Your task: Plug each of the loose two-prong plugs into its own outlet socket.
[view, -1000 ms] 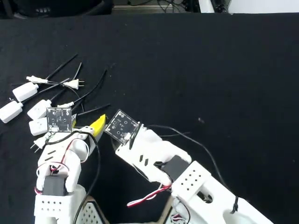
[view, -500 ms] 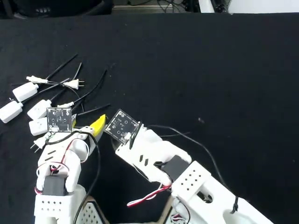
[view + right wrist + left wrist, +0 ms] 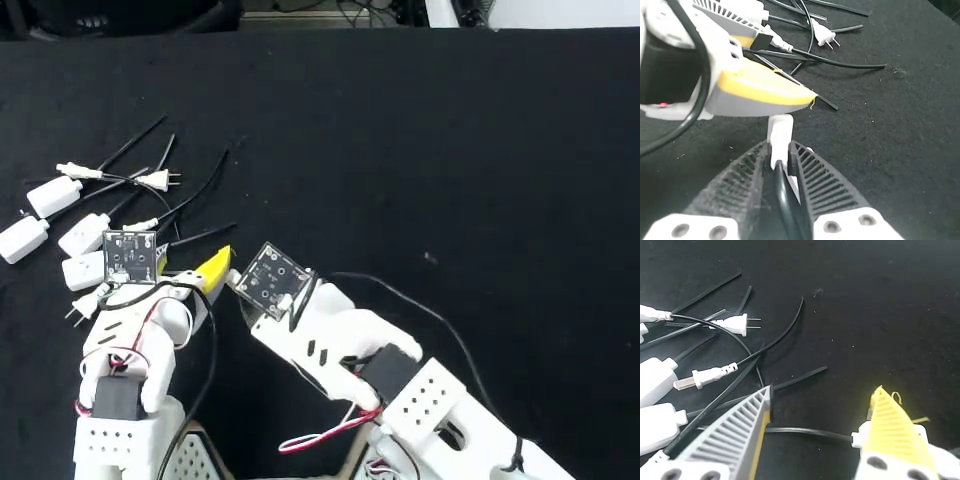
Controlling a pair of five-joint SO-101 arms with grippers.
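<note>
My right gripper (image 3: 780, 145) is shut on a white plug (image 3: 779, 131), whose black cord runs back between the fingers. The plug's free end sits just under the yellow finger (image 3: 760, 90) of my left gripper. My left gripper (image 3: 823, 388) stands open above the black table, with black cords (image 3: 805, 431) lying on the cloth below it. Loose two-prong plugs (image 3: 735, 324) (image 3: 702, 377) lie just beyond it. Several white outlet sockets (image 3: 55, 195) (image 3: 85, 235) sit at the table's left, beside the left arm.
Black cords (image 3: 195, 195) fan out from the sockets and plugs over the left part of the black table (image 3: 450, 150). Both arms (image 3: 130, 330) (image 3: 400, 380) crowd the front left, close together.
The right arm has shifted slightly right and toward the table's front, with the plug still in its gripper. The left arm has barely moved.
</note>
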